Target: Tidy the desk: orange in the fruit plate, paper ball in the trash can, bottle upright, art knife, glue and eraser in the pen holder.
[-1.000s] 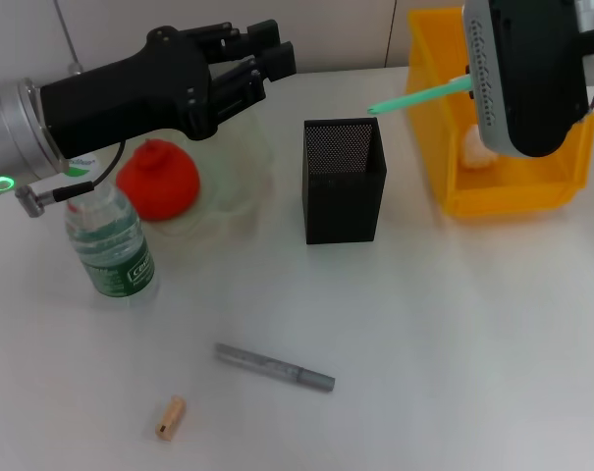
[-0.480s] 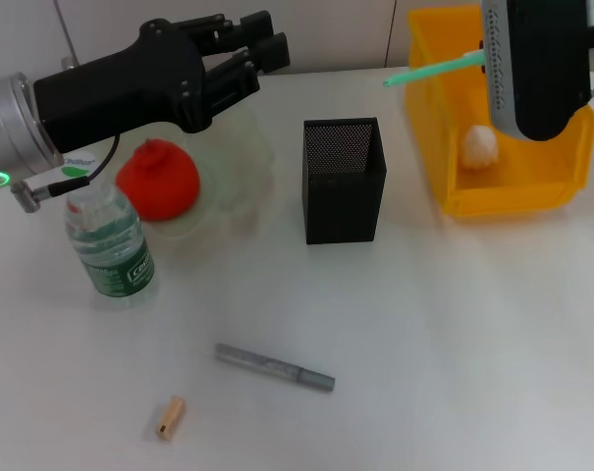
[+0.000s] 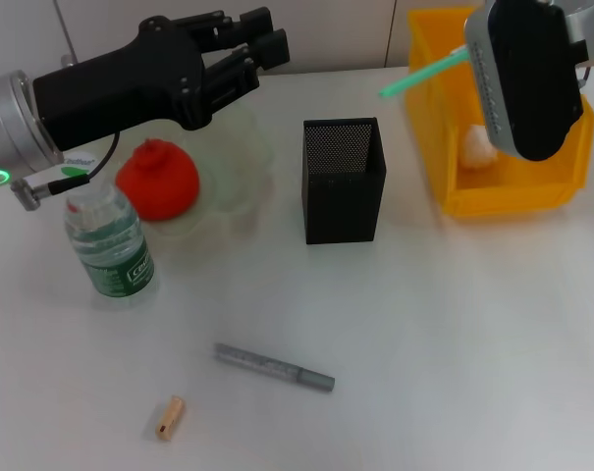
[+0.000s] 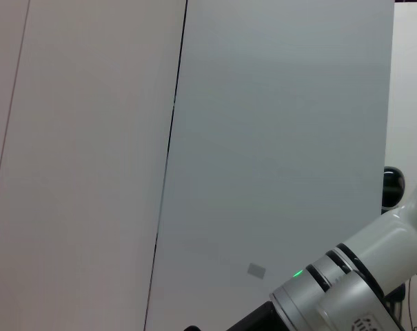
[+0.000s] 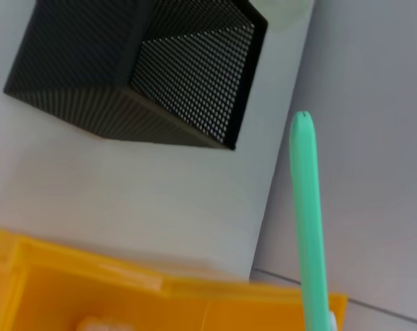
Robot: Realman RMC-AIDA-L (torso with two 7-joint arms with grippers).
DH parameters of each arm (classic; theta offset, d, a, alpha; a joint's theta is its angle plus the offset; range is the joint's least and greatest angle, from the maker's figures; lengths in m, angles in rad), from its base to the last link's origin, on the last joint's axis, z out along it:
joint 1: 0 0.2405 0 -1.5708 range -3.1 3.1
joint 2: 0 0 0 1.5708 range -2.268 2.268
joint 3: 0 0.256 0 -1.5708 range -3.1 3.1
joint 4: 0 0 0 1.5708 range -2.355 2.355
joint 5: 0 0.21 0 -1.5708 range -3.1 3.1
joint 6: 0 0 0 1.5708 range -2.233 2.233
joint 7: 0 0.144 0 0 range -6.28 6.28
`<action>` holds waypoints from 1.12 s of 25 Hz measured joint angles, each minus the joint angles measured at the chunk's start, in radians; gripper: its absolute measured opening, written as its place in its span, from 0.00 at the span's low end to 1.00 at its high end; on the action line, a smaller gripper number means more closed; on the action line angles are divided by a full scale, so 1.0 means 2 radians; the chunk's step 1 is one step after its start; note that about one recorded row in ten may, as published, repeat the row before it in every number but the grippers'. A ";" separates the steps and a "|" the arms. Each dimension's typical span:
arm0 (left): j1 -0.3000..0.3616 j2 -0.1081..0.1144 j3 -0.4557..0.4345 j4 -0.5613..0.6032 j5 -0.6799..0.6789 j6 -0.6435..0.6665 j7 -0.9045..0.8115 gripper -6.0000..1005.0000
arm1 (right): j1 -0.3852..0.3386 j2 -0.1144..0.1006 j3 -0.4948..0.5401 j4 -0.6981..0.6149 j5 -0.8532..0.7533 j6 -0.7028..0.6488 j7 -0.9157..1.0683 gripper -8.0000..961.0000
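Right gripper (image 3: 470, 61): raised over the trash can at far right, clamped on the green stick — the fingers themselves are hidden behind the gripper body, but the stick juts straight out of it.
Green stick (image 3: 422, 73): long, mint green, held in the air, its free end pointing left toward the pen holder; the right wrist view shows its rounded tip (image 5: 307, 207) above the table edge, apart from the holder.
Left gripper (image 3: 240, 54): black, hovering at far left above the fruit plate; cannot tell whether the fingers are parted or closed; nothing seen in them.
Trash can (image 3: 517, 191): bright yellow bin at far right.
Paper ball (image 3: 475, 145): white, lying inside the trash can, partly hidden by the right gripper.
Pen holder (image 3: 344, 186): black mesh cup, upright, centre of the table, left of the trash can; its inside cannot be made out.
Fruit plate (image 3: 245, 167): pale green glass bowl, left of the pen holder.
Orange (image 3: 157, 180): resting in the fruit plate, on its left side.
Bottle (image 3: 108, 245): upright, just near of the orange.
Grey stick (image 3: 274, 367): lying flat on the near table.
Eraser (image 3: 169, 417): small tan stub — lying near-left of the grey stick, apart from it.
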 joint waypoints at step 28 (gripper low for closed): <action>0.001 -0.004 -0.001 0.001 -0.005 -0.002 0.011 0.33 | 0.005 0.000 -0.039 -0.002 -0.002 0.019 -0.149 0.22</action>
